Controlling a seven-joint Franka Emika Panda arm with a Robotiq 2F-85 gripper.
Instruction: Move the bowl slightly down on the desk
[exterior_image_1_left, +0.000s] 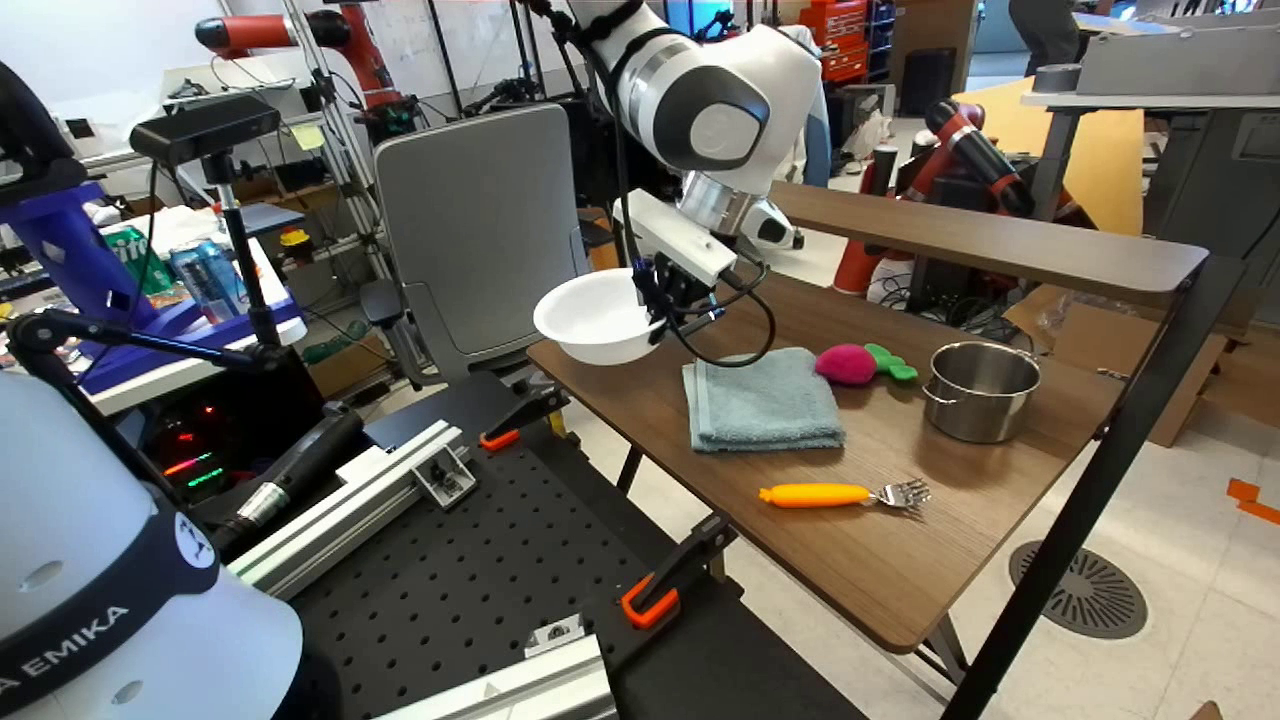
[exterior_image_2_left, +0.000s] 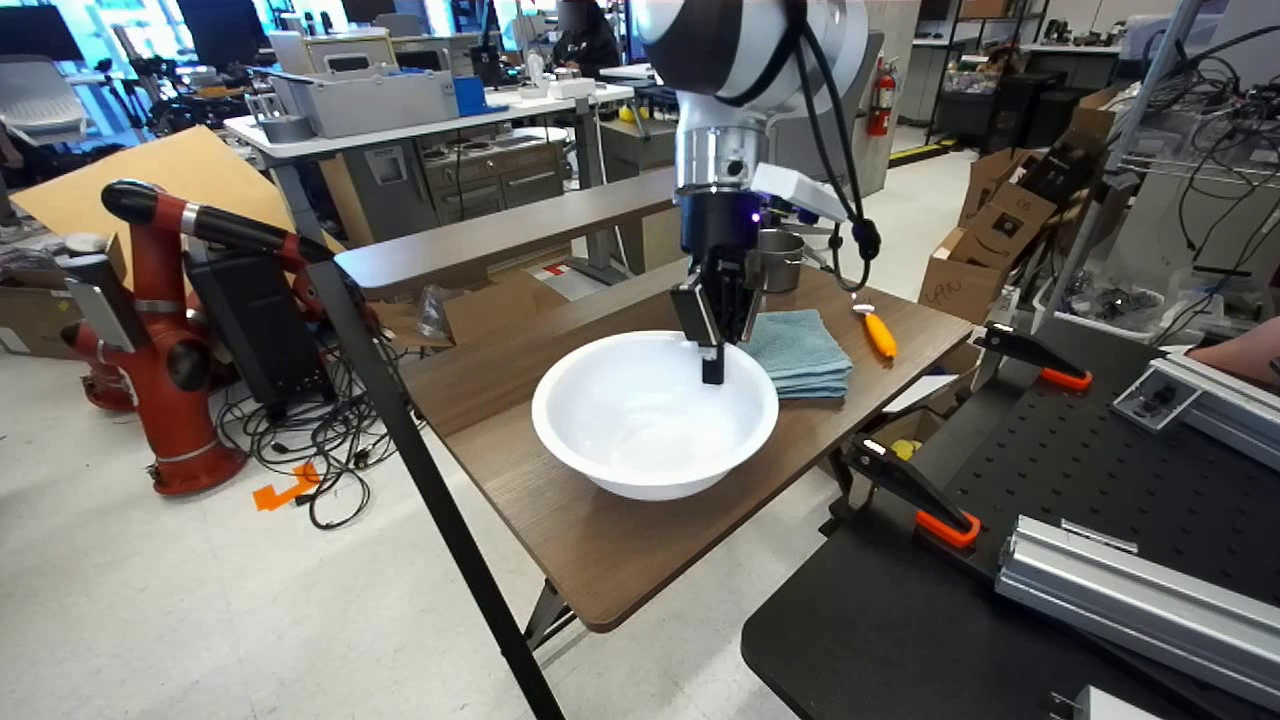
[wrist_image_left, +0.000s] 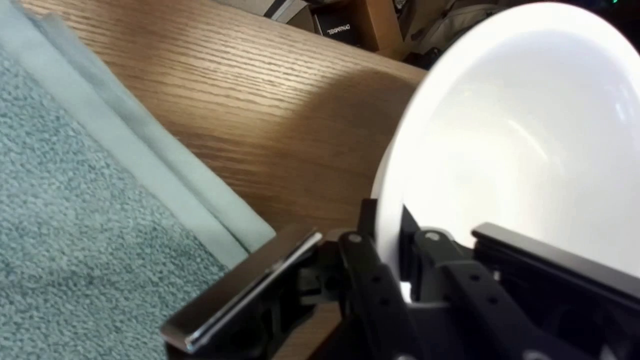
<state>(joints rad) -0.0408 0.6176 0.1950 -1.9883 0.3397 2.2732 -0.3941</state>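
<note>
1. Worktop (exterior_image_1_left: 850, 570): brown wood, rectangular. A raised shelf (exterior_image_1_left: 1000, 238) runs along one long side.
2. Arm (exterior_image_1_left: 700, 100): mine, white with dark parts, reaching in over the worktop and bent downward at the wrist.
3. Bowl (exterior_image_2_left: 640, 430): white, wide, round, mouth upward. Both exterior views put it at one end of the worktop, held by me at the rim. Near the cloth but apart from it; the wrist view shows bare wood between, with a dark shadow (wrist_image_left: 350, 110) lying on it. Cannot tell whether the base touches the wood.
4. Cloth (exterior_image_1_left: 765, 405): teal, folded in layers, flat on the worktop, between bowl and pot.
5. My tool (wrist_image_left: 389, 220): pinched narrow, its fingers (wrist_image_left: 369, 215) parted only by the thickness of the bowl's rim. Firm hold, as far as I can see: one finger inside the bowl, one outside.
6. Pot (exterior_image_1_left: 975, 415): shiny metal, straight sides, upright, toward the end away from the bowl. Partly hidden behind my arm in an exterior view.
7. Fork (exterior_image_1_left: 840, 495): orange handle, metal tines, lying on the side away from the shelf, near the cloth, not touching it.
8. Beet (exterior_image_1_left: 850, 365): magenta body, green top, on its side just beside the cloth. Contact between them unclear.
</note>
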